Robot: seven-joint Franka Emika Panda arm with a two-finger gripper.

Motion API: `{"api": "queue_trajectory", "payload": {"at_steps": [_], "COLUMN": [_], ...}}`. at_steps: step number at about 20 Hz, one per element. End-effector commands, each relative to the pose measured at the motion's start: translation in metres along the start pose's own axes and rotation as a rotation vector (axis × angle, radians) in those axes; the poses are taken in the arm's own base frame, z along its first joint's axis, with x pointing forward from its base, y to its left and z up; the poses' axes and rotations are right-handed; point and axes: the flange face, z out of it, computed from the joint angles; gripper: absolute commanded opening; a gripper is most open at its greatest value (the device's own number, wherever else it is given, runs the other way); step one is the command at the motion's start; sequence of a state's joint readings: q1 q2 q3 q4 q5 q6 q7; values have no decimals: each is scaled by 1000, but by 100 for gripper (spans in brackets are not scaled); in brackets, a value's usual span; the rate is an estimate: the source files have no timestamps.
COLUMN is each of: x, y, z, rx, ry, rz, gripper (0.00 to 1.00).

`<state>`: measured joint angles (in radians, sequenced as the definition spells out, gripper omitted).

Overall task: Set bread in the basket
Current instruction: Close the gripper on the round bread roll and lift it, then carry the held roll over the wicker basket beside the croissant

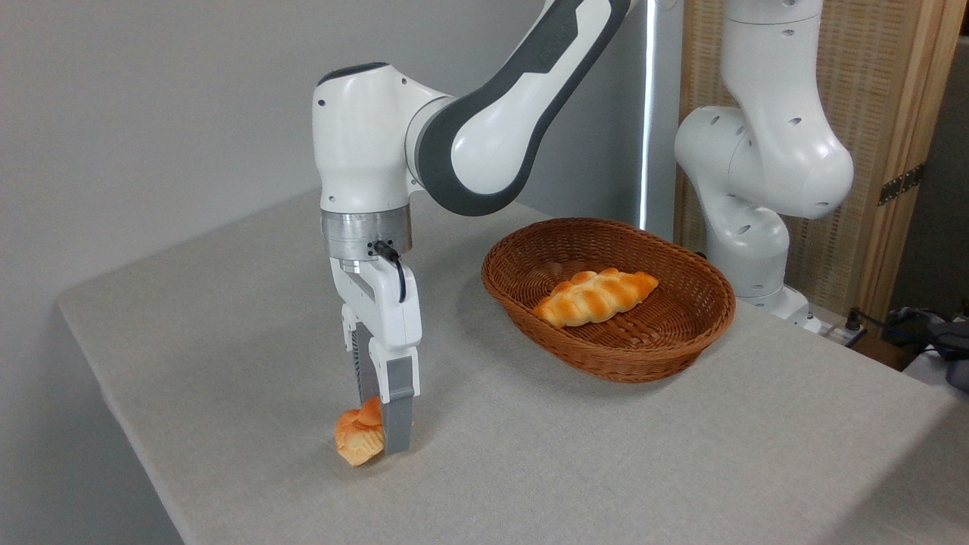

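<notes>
- Where the table [227, 318] runs out at its left and front edges, little cloth remains beyond the bread [357, 439], which sits low at the front-left, at or just off the surface.
- Closing on that bun, the gripper [381, 435] points straight down with its fingers still open around the bun's sides; the near finger hides much of it, so how deep the hold will go cannot be told.
- Risk, as I judge it: the bun looks off-centre between the open fingers, so it could twist out during a lift and roll toward the near edge.
- Between gripper and basket [606, 356] lies bare cloth, open room for a rightward carry.
- A low carry could knock the basket's near rim and shove it; lifting clear first would avoid that.
- Inside the basket a braided loaf [596, 296] lies across the middle; free floor shows either side of it, so a drop on top could bounce out.
- Far right, the arm's base [757, 227] stands just behind the basket.
</notes>
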<state>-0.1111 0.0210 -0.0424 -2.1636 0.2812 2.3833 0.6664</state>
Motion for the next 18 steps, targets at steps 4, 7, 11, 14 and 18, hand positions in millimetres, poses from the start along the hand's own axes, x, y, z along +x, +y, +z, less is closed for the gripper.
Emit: {"api": "queue_trajectory", "payload": {"at_steps": [4, 7, 11, 14, 18], "x": [-2, -2, -2, 1, 5], "y": [0, 0, -1, -5, -16], "z": [-1, -1, -2, -16, -67], "rx": [17, 16, 17, -40, -146], "ry": [12, 12, 14, 86, 173], "rz": [18, 16, 12, -96, -226], "gripper": [43, 43, 43, 43, 43]}}
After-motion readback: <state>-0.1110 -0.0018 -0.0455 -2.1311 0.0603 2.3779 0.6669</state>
